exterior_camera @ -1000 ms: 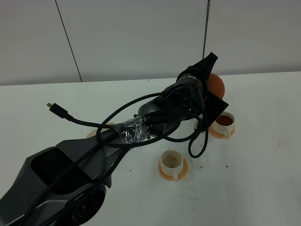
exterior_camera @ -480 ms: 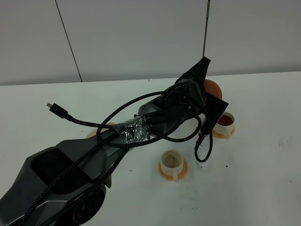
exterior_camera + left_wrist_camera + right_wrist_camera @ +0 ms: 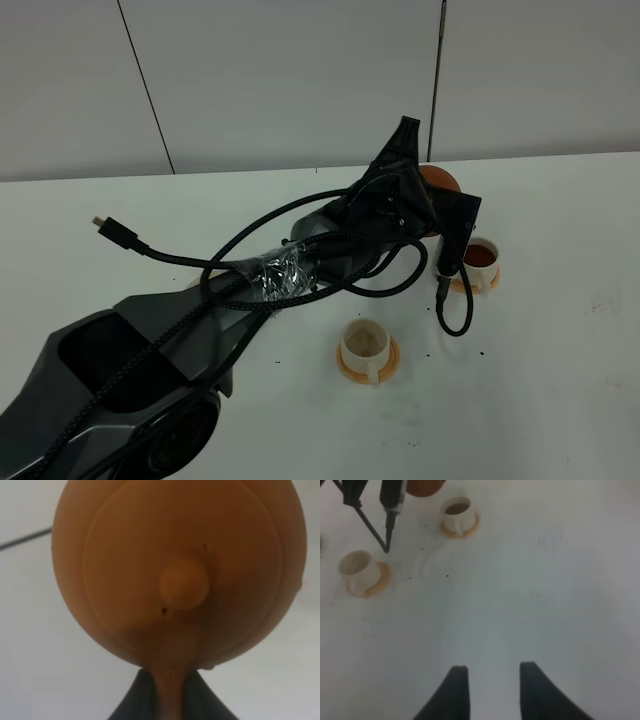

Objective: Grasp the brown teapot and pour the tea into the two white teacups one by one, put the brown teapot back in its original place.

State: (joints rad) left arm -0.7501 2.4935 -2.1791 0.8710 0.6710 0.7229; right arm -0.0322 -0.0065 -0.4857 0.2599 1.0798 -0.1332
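Observation:
My left gripper [image 3: 424, 190] reaches across the table and is shut on the stubby handle of the brown teapot [image 3: 440, 179], which it holds in the air above and behind the far white teacup [image 3: 480, 261]. That cup holds dark tea and stands on an orange saucer. The near white teacup [image 3: 366, 345] stands on its own orange saucer and looks almost empty. In the left wrist view the teapot [image 3: 180, 570] fills the frame, lid knob facing the camera, with the gripper [image 3: 170, 682] on the handle. My right gripper [image 3: 492, 687] is open and empty above bare table. The pale cream saucer is hidden under the left arm.
A black cable [image 3: 455, 300] hangs from the left wrist down between the two cups. Another cable with a plug [image 3: 105, 226] sticks out at the left. In the right wrist view both cups [image 3: 458, 514] [image 3: 361, 570] lie well ahead of the open fingers.
The left gripper has turned, carrying the teapot a little left, so less of the pot shows. The hanging cable has swung right toward the far cup.

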